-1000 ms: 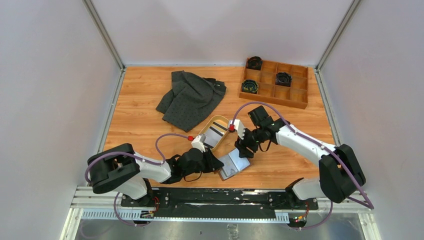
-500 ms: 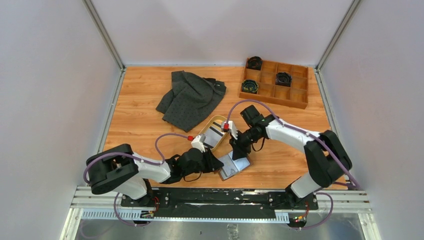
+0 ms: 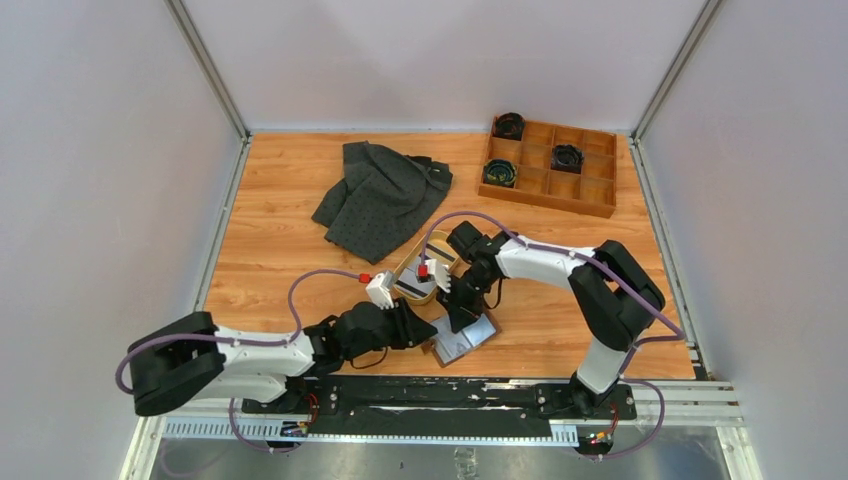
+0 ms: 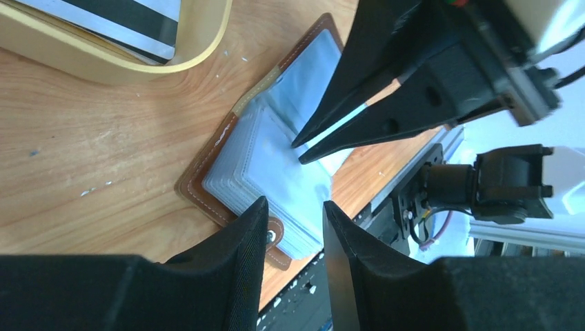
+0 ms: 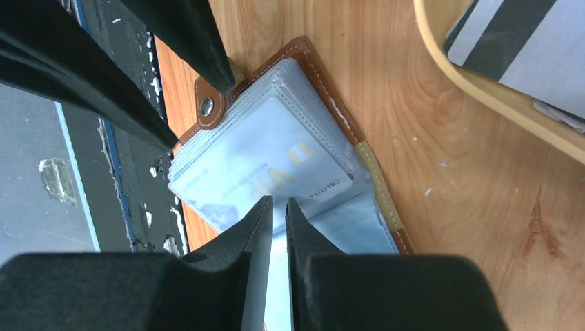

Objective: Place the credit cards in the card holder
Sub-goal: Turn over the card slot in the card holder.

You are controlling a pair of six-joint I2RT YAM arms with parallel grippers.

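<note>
The brown leather card holder lies open near the table's front edge, clear sleeves up. A pale "VIP" card shows in the top sleeve. My right gripper is nearly shut and empty, its tips at the sleeves. My left gripper is open and empty, just over the holder's near corner with the snap tab. More credit cards, striped black and white, lie in the oval tan tray.
The tray's rim sits just behind the holder. A grey cloth lies at the back left, and a wooden compartment box with black coils at the back right. The black rail runs along the front edge.
My right gripper has swung left and down from beside the tray onto the open holder. My left arm has drawn back slightly to the left, its gripper staying at the holder's near corner.
</note>
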